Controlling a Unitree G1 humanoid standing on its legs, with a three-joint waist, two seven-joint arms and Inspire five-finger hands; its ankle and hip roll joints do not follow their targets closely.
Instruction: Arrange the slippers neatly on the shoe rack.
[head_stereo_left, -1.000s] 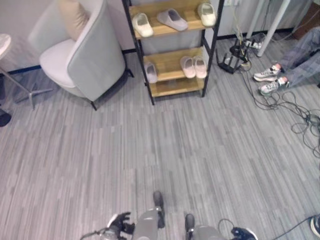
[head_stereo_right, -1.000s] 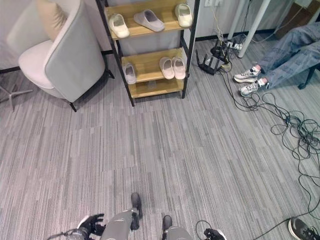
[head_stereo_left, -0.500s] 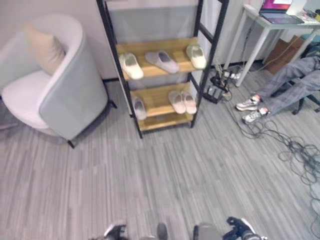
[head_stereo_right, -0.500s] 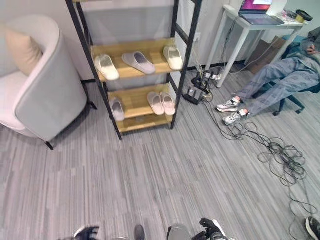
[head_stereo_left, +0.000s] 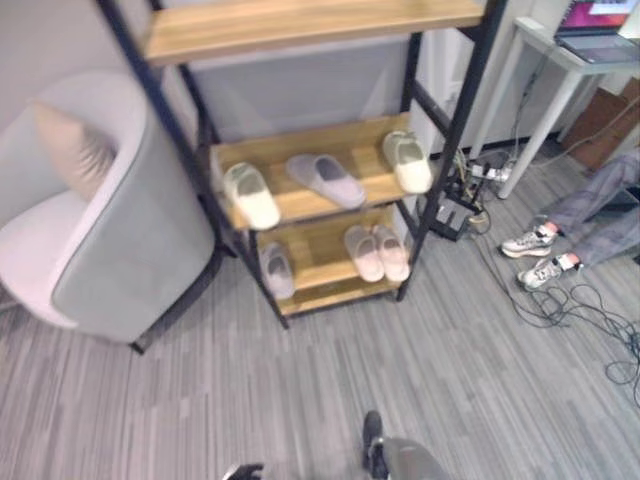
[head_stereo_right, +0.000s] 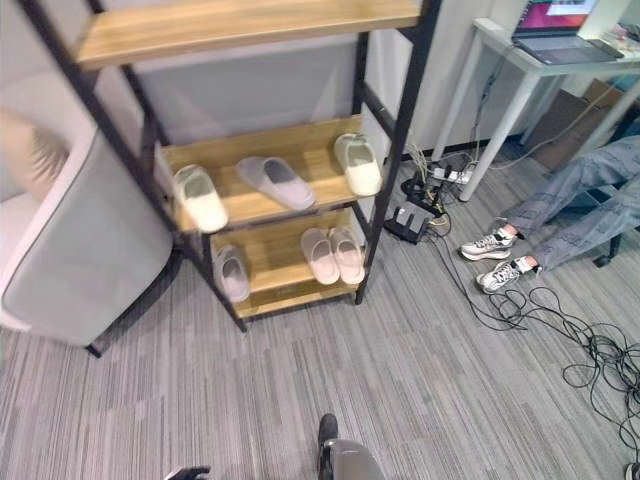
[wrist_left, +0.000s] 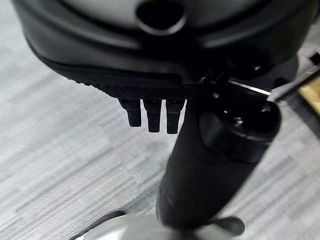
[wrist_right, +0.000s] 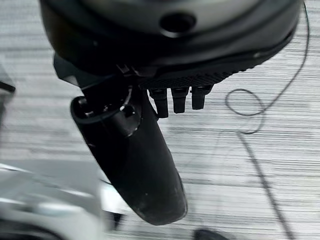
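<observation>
Both hands, left hand (wrist_left: 150, 112) and right hand (wrist_right: 177, 97), are seen relaxed and unladen; the shoe rack (head_stereo_left: 440, 150) is being approached, and its skewed lilac slipper (head_stereo_left: 326, 180) should be straightened.

Left hand (wrist_left: 165, 60) seen in its wrist view: dark palm bulk, fingers (wrist_left: 152, 115) pointing straight down in a short row, thumb sticking out beside them, nothing held. Right hand (wrist_right: 170, 55) in its wrist view: same pose, fingers (wrist_right: 179, 99) straight, thumb extended long beside them, empty.
</observation>
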